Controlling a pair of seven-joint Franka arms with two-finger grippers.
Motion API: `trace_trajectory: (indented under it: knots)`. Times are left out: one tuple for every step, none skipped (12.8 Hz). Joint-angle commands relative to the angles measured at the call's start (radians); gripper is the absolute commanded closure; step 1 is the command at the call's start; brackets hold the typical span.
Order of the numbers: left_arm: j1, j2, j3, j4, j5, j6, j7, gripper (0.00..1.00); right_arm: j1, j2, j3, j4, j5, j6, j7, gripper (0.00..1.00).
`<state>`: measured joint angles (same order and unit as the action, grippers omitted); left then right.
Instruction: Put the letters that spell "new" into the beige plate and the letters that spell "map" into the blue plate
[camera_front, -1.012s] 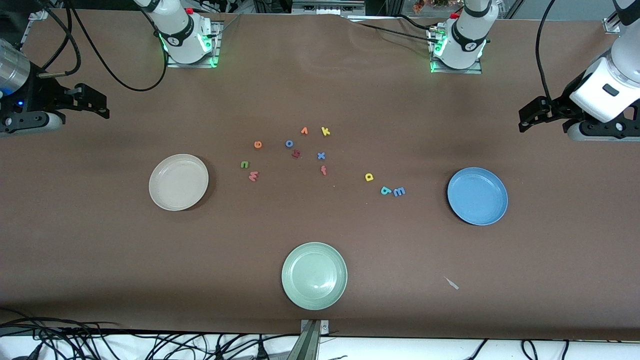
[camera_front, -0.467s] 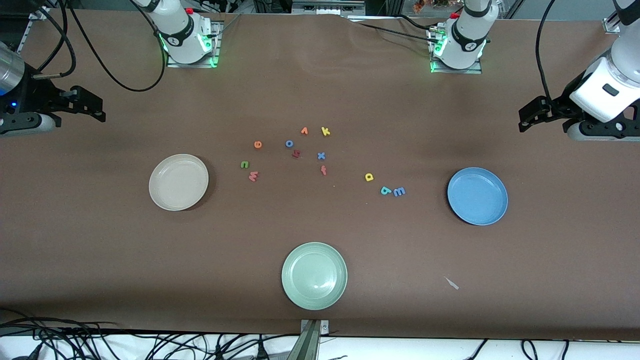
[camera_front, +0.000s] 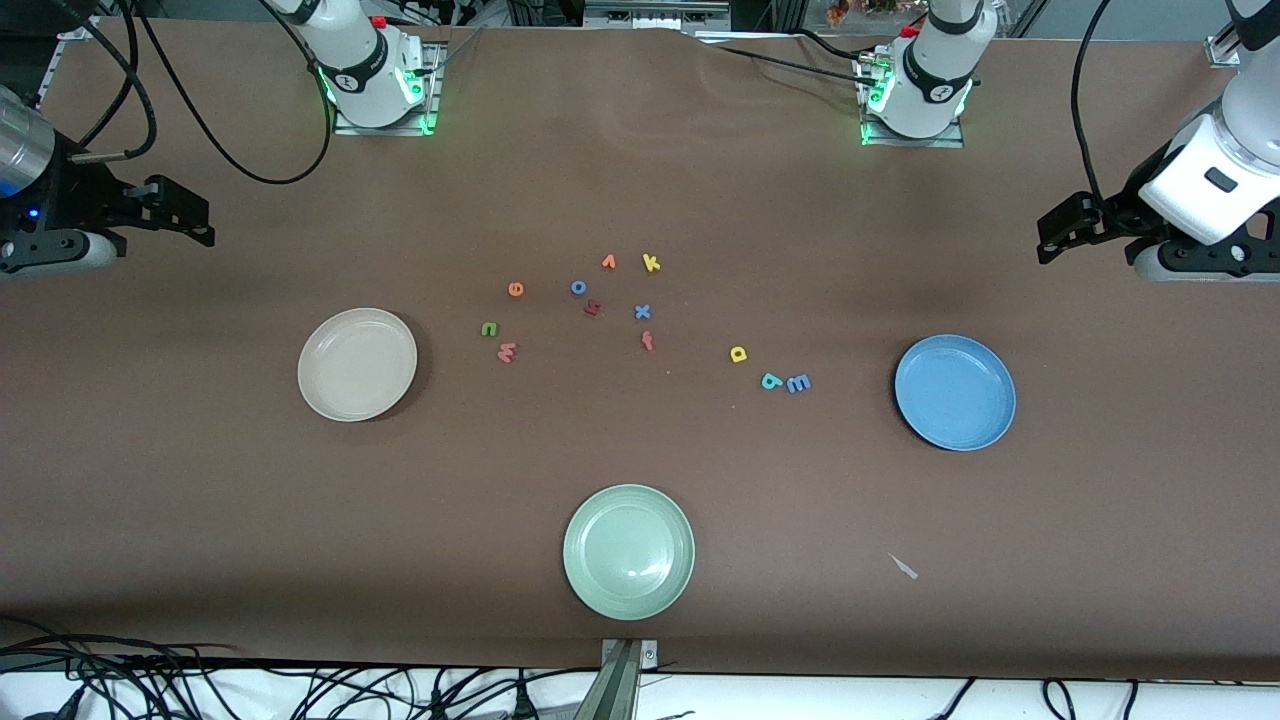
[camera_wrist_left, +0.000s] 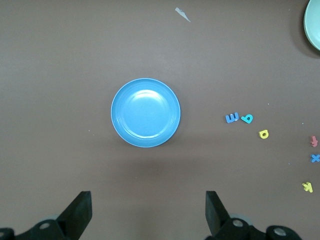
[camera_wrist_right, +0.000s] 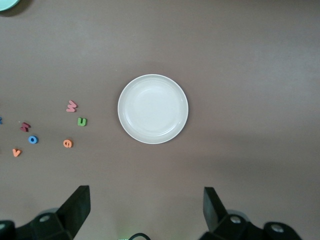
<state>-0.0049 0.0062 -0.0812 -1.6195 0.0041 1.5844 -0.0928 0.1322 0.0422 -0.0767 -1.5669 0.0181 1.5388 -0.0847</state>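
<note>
On the matte brown table (camera_front: 640, 480) all the tiny foam letters lie loose near the middle. The green "n" (camera_front: 489, 328), orange "e" (camera_front: 515, 289) and pinkish-red "w" (camera_front: 507, 351) sit beside the round, shallow, smooth beige plate (camera_front: 357, 364). The yellow "p" (camera_front: 738, 353), teal "a" (camera_front: 769, 380) and blue "m" (camera_front: 798, 383) sit nearer the glossy blue plate (camera_front: 955, 392). The left gripper (camera_front: 1062, 228) hangs over the left arm's end of the table, the right gripper (camera_front: 175, 207) over the right arm's end; both have jaws spread wide, holding nothing.
</note>
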Motion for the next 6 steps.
trace_trajectory:
  knots:
    - [0.000,0.011,-0.005,0.030,0.031,-0.029,0.005,0.00,0.004,0.018,0.012,0.030,0.036,-0.011,0.000,0.00]
    - [0.000,0.011,-0.005,0.030,0.031,-0.029,0.005,0.00,0.012,0.021,0.021,0.030,0.036,-0.009,0.005,0.00]
    - [0.000,0.011,-0.005,0.030,0.031,-0.029,0.005,0.00,0.023,0.033,0.028,0.030,0.036,-0.008,0.010,0.00]
    - [-0.001,0.011,-0.006,0.032,0.031,-0.029,0.005,0.00,0.035,0.042,0.028,0.030,0.037,-0.005,0.011,0.00]
    - [-0.001,0.011,-0.006,0.032,0.031,-0.029,0.004,0.00,0.047,0.051,0.028,0.030,0.037,0.003,0.014,0.00]
    - [-0.001,0.011,-0.006,0.032,0.031,-0.029,0.004,0.00,0.061,0.060,0.028,0.027,0.037,0.016,0.029,0.00]
